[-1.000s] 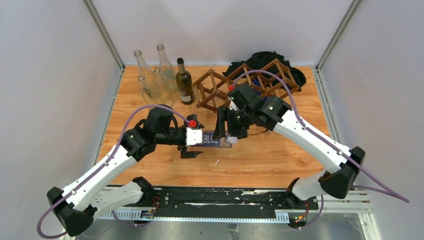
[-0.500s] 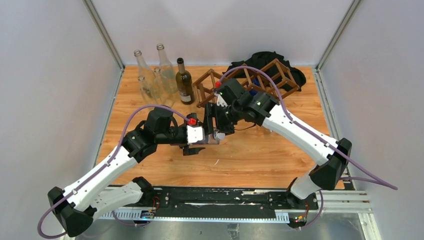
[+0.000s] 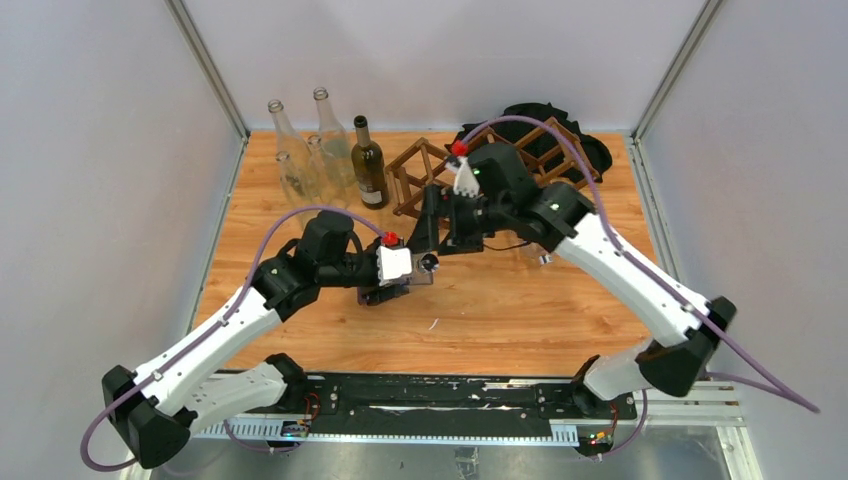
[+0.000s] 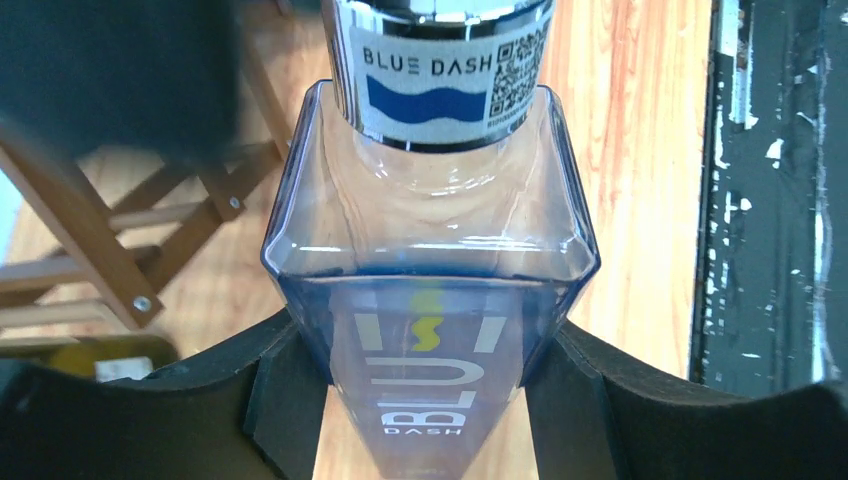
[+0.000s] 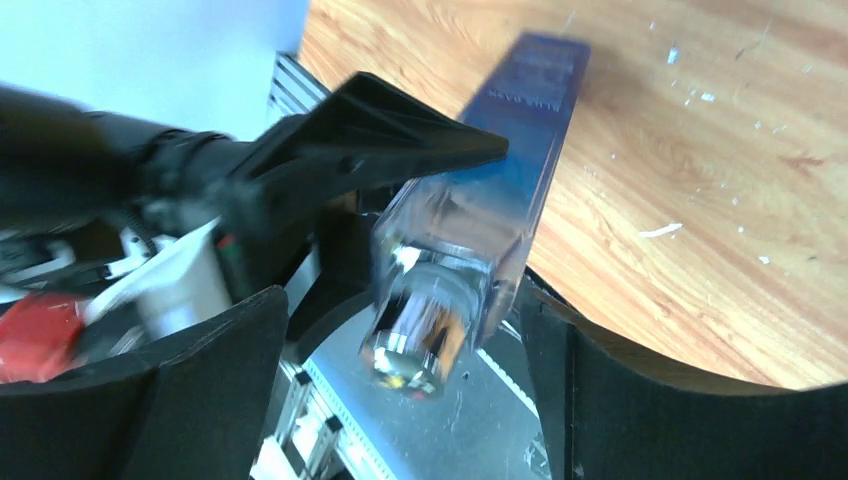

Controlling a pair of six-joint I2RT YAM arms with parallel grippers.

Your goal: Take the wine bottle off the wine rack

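The wine bottle (image 4: 430, 250) is a square, blue-tinted bottle with a BLU DASH label and a shiny cap. It hangs above the wooden table. My left gripper (image 4: 430, 340) is shut on its body, a pad pressed against each side. In the top view the bottle (image 3: 425, 268) is mostly hidden between the two grippers. My right gripper (image 5: 400, 300) is open and clear of the capped neck (image 5: 420, 340). The dark brown lattice wine rack (image 3: 412, 178) lies at the back of the table, behind the right gripper (image 3: 432, 240), partly on a black cloth (image 3: 592, 150).
Several clear glass bottles (image 3: 300, 150) and a dark green labelled bottle (image 3: 368, 165) stand at the back left. A black rail (image 3: 430, 395) runs along the near edge. Grey walls close in the left, right and back sides.
My left gripper has closed onto the bottle's body. My right gripper has let go of the neck, opened and swung back toward the rack. The bottle has shifted a little to the left.
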